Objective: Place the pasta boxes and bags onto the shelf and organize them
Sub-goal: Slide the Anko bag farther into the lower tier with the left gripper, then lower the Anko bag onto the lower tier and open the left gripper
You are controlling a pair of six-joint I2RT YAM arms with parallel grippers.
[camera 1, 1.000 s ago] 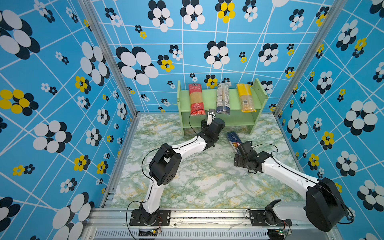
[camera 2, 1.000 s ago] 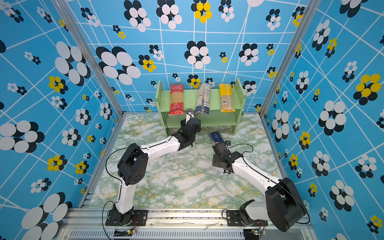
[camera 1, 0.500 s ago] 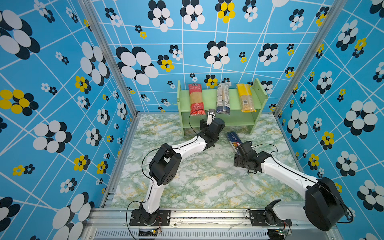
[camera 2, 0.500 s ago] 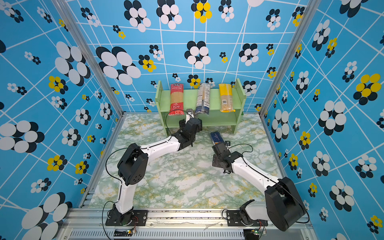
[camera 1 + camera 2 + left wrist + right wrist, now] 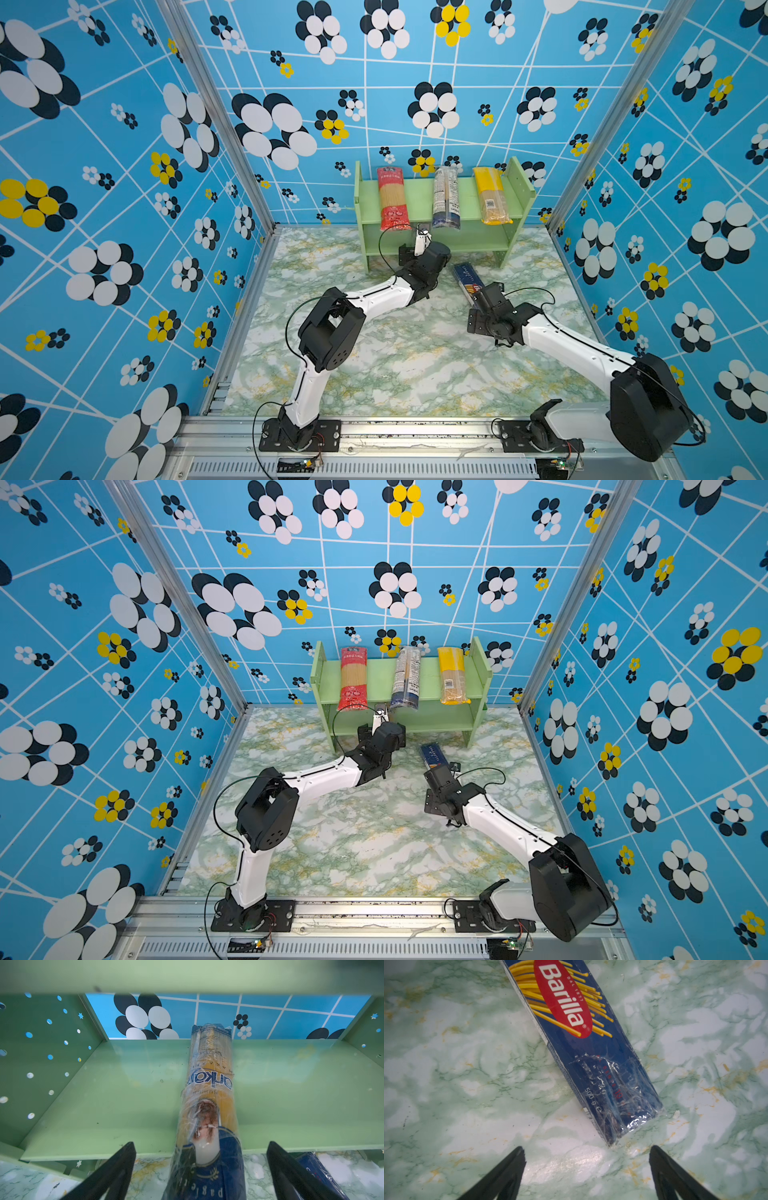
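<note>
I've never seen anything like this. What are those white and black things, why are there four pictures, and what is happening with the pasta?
Those are two robot arms bolted along the front of a marbled table. Each ends in a two-fingered pincer. The two wide pictures come from a twin camera overhead; the two close ones come from a small camera on each wrist. Three bags lie on the top tier of the green shelf: a red-ended bag, a clear bag and a yellow-topped bag. The left pincer stands open on either side of a blue-ended bag that lies on the lower tier, gripping nothing. The right pincer, also open and empty, points at a dark blue Barilla box lying flat on the table.
</note>
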